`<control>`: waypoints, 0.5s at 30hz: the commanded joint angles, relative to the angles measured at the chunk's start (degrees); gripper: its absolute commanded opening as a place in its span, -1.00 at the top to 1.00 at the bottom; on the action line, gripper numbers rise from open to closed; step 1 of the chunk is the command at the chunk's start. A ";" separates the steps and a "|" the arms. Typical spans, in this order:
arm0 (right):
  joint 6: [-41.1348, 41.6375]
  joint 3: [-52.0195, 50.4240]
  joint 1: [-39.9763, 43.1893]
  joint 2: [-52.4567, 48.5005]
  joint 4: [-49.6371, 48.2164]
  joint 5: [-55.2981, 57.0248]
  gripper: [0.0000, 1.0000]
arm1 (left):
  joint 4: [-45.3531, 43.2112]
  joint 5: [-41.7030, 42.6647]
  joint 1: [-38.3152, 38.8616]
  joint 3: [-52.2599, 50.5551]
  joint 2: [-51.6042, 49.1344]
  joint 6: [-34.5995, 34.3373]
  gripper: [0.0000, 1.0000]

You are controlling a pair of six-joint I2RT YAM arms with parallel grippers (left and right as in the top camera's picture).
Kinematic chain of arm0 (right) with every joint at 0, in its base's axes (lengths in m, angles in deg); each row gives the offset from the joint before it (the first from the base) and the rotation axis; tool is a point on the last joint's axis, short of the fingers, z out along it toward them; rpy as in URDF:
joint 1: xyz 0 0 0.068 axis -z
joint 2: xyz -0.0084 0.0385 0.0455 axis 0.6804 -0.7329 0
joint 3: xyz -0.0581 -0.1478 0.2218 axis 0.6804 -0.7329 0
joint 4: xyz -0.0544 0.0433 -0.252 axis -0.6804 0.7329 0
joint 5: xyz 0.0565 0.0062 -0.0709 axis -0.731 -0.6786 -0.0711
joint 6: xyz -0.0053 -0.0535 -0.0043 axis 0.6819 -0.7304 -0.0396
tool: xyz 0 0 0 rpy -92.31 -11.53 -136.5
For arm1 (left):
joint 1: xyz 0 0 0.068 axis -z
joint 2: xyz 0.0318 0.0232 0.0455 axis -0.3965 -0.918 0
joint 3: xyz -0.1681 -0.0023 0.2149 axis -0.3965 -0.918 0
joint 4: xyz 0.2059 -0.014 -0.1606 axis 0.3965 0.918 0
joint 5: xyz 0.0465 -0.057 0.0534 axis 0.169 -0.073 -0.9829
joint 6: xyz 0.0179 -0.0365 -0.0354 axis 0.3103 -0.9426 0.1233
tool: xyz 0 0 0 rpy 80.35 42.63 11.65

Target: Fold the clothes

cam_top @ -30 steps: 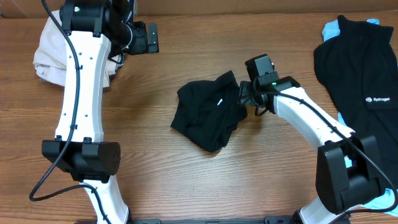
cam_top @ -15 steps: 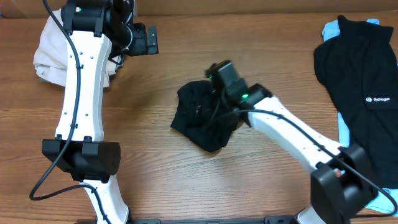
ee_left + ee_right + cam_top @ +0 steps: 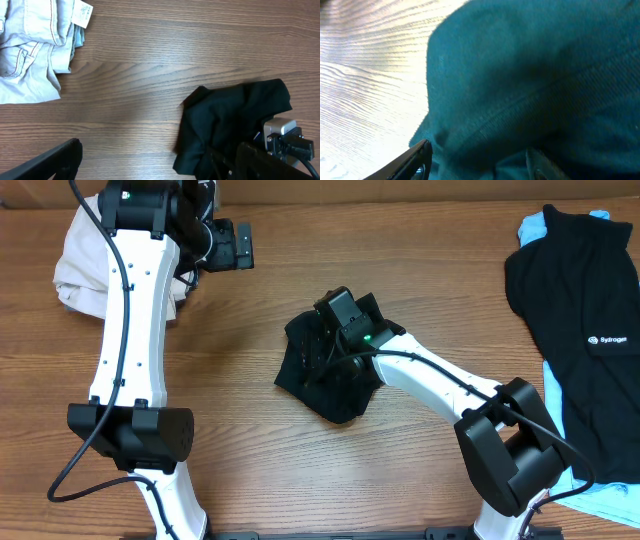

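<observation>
Clothes sit in three spots on my wooden tabletop (image 3: pixel 420 240), and I'll take them from my side outward. Closest to me, at the near right corner, a strip of the light-blue garment (image 3: pixel 612 502) pokes out beside the base of the right arm (image 3: pixel 440 385).

Mid-table lies the black T-shirt (image 3: pixel 320 395), plain and crumpled into a loose heap, well apart from the other garments. The right arm reaches over it from the right, and the right end effector (image 3: pixel 320 352) is down on the heap's upper left part. On my right wrist feed the T-shirt (image 3: pixel 530 75) fills most of the view. The two fingertips (image 3: pixel 420 159) show at the bottom edge, standing apart with fabric under and between them. I read them as spread, and I cannot tell whether they press any cloth.

Farther out on the right, a black logo shirt (image 3: pixel 580 290) lies spread flat with a small white logo on its chest. It rests on top of the light-blue garment, whose corner shows again at the far edge.

At the far left the beige trousers (image 3: pixel 72 265) are bunched in a pile, partly hidden by the left arm (image 3: pixel 130 330). The left end effector (image 3: pixel 243 246) hovers near that pile over bare wood, its fingers spread wide and holding nothing. Its wrist feed shows the trousers (image 3: pixel 30 50) at top left with a white tag (image 3: pixel 82 14), and the T-shirt at lower right.
</observation>
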 commanded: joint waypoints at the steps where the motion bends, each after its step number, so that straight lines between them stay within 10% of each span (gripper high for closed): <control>1: 0.26 0.79 0.09 0.46 -1.62 0.90 -0.27 | 0.31 -0.81 0.28 -0.33 0.44 1.36 -1.00; 8: 0.28 0.79 0.09 0.46 -3.78 0.87 0.03 | 0.22 -0.81 0.28 -0.33 0.44 1.33 -1.00; 15: 0.31 0.79 0.15 0.46 -3.21 0.87 0.83 | 0.22 -0.81 0.28 -0.33 0.44 1.33 -1.00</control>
